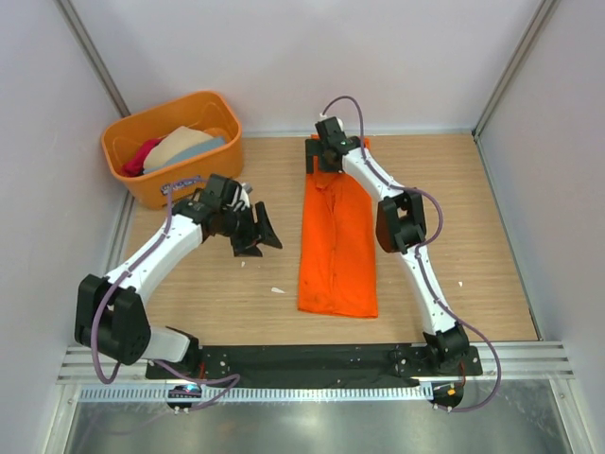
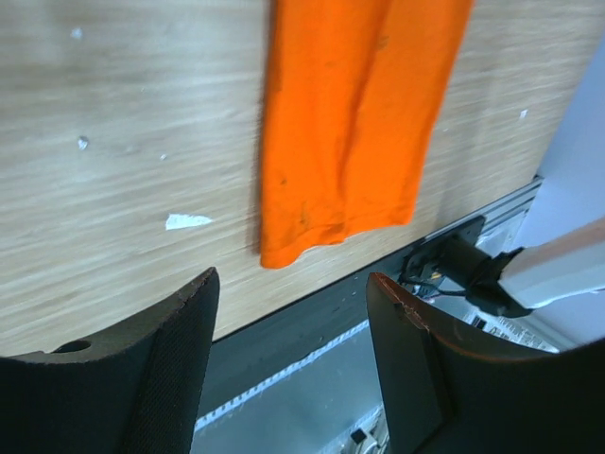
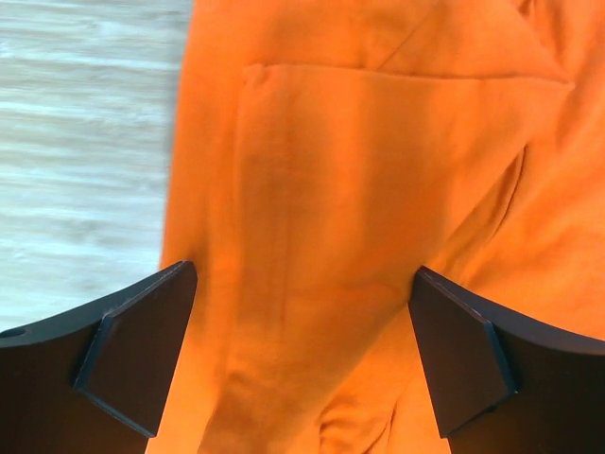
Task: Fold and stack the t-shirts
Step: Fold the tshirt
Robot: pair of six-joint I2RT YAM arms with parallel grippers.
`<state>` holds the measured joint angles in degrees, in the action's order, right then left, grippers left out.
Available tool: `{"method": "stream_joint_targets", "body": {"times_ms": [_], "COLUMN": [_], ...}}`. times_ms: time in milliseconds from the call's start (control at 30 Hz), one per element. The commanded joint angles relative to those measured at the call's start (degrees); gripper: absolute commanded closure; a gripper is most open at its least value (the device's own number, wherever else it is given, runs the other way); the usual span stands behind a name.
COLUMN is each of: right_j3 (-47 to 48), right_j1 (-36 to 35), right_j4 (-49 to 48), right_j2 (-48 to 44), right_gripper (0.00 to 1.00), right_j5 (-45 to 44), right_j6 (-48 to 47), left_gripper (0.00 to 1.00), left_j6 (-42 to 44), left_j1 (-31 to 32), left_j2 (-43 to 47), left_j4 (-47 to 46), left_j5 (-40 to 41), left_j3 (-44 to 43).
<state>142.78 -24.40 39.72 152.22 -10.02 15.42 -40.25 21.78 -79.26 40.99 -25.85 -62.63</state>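
The bright orange t-shirt (image 1: 337,248) lies folded into a long narrow strip on the wooden table, running from far to near. It also shows in the left wrist view (image 2: 354,123) and fills the right wrist view (image 3: 369,227). My right gripper (image 1: 326,156) is open, directly over the shirt's far end, jaws spread wide with cloth below them. My left gripper (image 1: 260,232) is open and empty, above bare table to the left of the shirt. Beige (image 1: 180,144), grey-blue (image 1: 210,147) and crimson-pink (image 1: 140,157) shirts lie bunched in the tub.
The rigid orange plastic tub (image 1: 142,189) stands at the far left of the table. Small white scraps (image 1: 277,289) lie on the wood near the shirt. A black rail (image 1: 312,359) runs along the near edge. White walls enclose the table.
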Motion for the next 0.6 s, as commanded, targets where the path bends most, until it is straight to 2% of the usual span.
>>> {"method": "stream_joint_targets", "body": {"times_ms": [0, 67, 100, 133, 233, 267, 300, 333, 400, 433, 567], "right_j3": [2.94, 0.50, -1.69, -4.41, -20.72, -24.62, -29.09, -39.23, -50.00, -60.58, -83.06], "right_j1": [1.11, 1.37, 1.46, 1.99, 5.24, 5.85, 6.82, 7.00, 7.61, 7.88, 8.41], "right_j4": [1.83, 3.86, 5.17, 5.27, 7.11, 7.90, 8.09, 7.57, 5.37, 4.32, 2.82], "right_j2": [-9.63, -13.95, -19.28, -22.03, -33.02, -36.26, -39.43, -46.59, -53.40, -60.31, -74.04], "right_gripper": [0.00, 0.00, 0.00, 0.00, 0.00, 0.02, 0.07, 0.10, 0.18, 0.20, 0.34], "right_j5": [0.70, 2.02, 2.72, 6.12, 17.98, 19.32, 20.29, 21.44, 21.71, 23.80, 25.56], "right_j6": [1.62, 1.98, 3.46, 4.00, 6.20, 6.46, 6.55, 6.47, 7.34, 8.39, 13.31], "left_gripper": [0.36, 0.37, 0.38, 0.39, 0.42, 0.43, 0.44, 0.44, 0.47, 0.50, 0.55], "left_j6": [-1.06, -1.41, -2.72, -3.69, -7.20, -7.82, -8.35, -10.01, -11.77, -12.91, -14.76], "left_j1": [0.89, 1.77, 2.21, 2.56, 5.02, 5.46, 5.81, 6.34, 6.78, 7.31, 8.71], "left_j2": [-0.54, -1.50, -1.59, -1.68, -1.60, -1.68, -1.77, -1.86, -3.26, -3.87, -7.04], "left_j4": [-5.21, -7.40, -9.07, -10.65, -16.37, -18.12, -19.27, -20.41, -23.58, -24.63, -26.40], "left_j5": [-2.19, -2.98, -4.81, -5.35, -6.41, -6.15, -5.97, -6.58, -7.11, -7.20, -7.03], "left_j3": [4.43, 6.55, 9.43, 10.85, 15.42, 16.30, 17.70, 18.50, 19.74, 20.44, 21.67]}}
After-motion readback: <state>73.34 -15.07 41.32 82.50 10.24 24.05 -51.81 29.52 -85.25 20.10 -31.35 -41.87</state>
